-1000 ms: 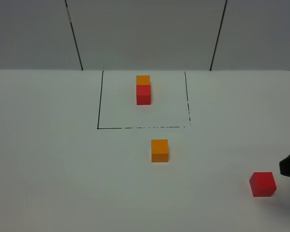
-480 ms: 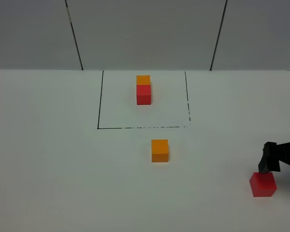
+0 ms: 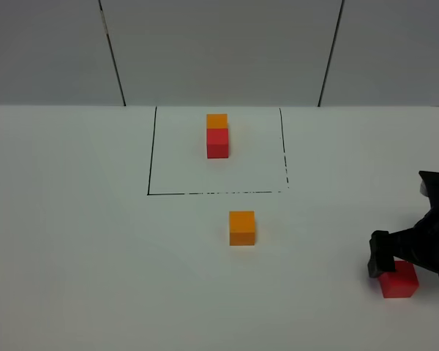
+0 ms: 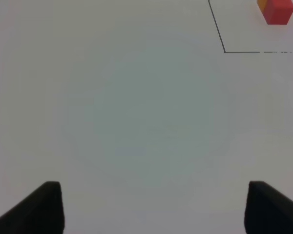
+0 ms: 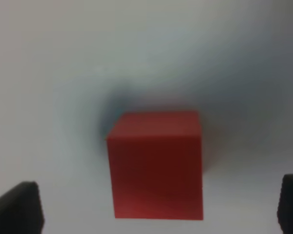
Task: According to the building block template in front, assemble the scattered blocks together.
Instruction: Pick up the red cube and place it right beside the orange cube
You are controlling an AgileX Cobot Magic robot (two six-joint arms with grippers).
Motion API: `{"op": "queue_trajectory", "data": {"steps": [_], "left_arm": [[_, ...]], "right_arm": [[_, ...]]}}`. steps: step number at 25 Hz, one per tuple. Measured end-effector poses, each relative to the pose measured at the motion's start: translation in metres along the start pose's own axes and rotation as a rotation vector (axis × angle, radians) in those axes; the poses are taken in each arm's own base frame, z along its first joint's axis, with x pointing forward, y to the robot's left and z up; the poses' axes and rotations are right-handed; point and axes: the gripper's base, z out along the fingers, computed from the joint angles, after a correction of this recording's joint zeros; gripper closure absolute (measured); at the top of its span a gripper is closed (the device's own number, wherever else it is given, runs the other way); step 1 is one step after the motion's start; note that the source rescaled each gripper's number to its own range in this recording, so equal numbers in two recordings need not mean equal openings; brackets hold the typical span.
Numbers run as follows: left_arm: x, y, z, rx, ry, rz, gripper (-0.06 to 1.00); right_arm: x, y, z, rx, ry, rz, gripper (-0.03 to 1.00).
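Your right pincer [image 5: 154, 208] stands wide, one jaw on each side of the red cube [image 3: 399, 281], which rests on the desk [image 3: 95, 256] at the near right, well apart from the orange cube [image 3: 241, 227]. The cube looks centred; check that the jaws meet its flat faces squarely, lower to mid-height, then close gently. The building block template [image 3: 217, 136] shows red touching orange on the near side, so plan that placement. Your left pincer [image 4: 158, 207] is wide, holding nothing, above the desk

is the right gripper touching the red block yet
Apart. The right wrist view shows bare table on both sides, between the red block and the fingers of the open right gripper.
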Motion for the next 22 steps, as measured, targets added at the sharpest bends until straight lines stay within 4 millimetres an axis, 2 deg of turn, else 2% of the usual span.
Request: {"op": "queue_trajectory", "data": {"steps": [9,14,22], "left_arm": [[0.000,0.000,0.000,0.000,0.000,0.000,0.23],[0.000,0.000,0.000,0.000,0.000,0.000,0.23],[0.000,0.000,0.000,0.000,0.000,0.000,0.23]], "right_arm": [[0.003,-0.001,0.026,0.022,0.081,-0.020,0.03],[0.003,0.006,0.031,0.027,0.072,-0.055,0.03],[0.002,0.004,0.043,0.039,0.086,-0.052,0.03]]}}
